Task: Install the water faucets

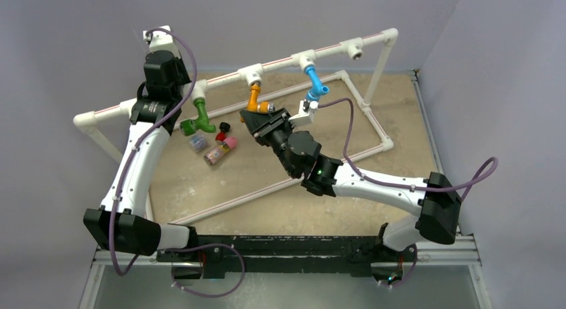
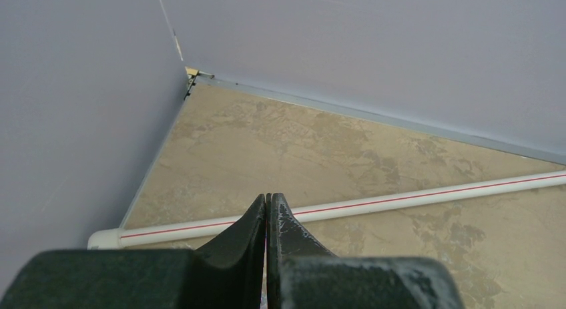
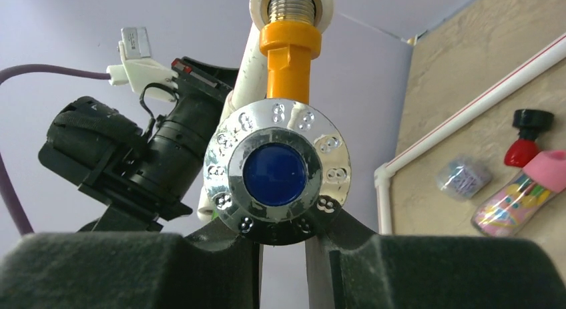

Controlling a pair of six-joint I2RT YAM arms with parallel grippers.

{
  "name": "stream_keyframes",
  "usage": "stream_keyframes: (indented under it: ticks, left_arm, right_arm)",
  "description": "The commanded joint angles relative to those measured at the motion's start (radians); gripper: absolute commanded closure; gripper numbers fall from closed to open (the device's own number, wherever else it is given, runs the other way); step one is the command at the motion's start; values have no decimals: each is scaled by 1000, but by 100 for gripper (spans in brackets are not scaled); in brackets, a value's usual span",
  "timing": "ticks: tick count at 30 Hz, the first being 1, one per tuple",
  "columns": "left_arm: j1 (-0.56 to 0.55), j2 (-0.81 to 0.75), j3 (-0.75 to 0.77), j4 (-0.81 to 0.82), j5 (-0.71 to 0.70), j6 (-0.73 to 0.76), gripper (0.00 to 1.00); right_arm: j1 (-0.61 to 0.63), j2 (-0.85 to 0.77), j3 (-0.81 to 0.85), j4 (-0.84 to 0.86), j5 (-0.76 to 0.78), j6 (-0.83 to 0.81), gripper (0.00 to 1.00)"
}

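Rig, bimanual, seen near to far. Worktop (image 1: 220, 189): tan, walled at the left, far and right edges. Loose items left of centre, near but apart from the right pincer (image 3: 284, 227): pink-capped bottle (image 1: 220, 151) lying on its side, small clear jar (image 1: 197, 143) just beside it, red-and-black piece (image 1: 223, 129) just beyond. Right pincer: reaches toward the middle of the worktop, jaws part-spread and pinching the orange faucet's lower body behind the chrome knob (image 3: 277, 172) with a blue centre. Orange faucet (image 1: 253, 95): bears that knob and hangs from a tee on the raised white pipe rail (image 1: 280, 61), with metal thread showing at the joint. Green faucet (image 1: 200, 115): hangs from the rail toward the left edge, beside the left arm's wrist. Blue faucet (image 1: 315, 82): hangs toward the right, just past the right wrist. End tee socket (image 1: 354, 50): bare, near the far right corner. Left pincer (image 2: 267, 202): pressed together, holding nothing, raised above the floor pipe (image 2: 400, 199) near the far left corner.
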Motion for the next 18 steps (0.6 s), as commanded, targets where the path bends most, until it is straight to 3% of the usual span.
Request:
stream_keyframes:
  ticks: [1,18]
  left_arm:
    - [-72,-55,-19,-170,134,-10,100]
    - [-74,-52,-7,-183,149,-13,100]
  right_arm:
    - [-90,-4,-9,30,-37,117,100]
    - [-216,-194,-123,-87,-49,-97,100]
